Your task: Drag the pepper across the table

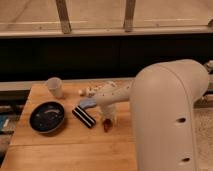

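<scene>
Pepper on table, right at end effector tip (grip state unclear)

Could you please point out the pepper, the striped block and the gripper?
pepper (106,125): camera view, its red middle.
striped block (85,116): camera view, middle of its top face.
gripper (109,118): camera view, its lower end, right over the pepper.

Dim warm light, muted contrast, pincer low over the table
</scene>
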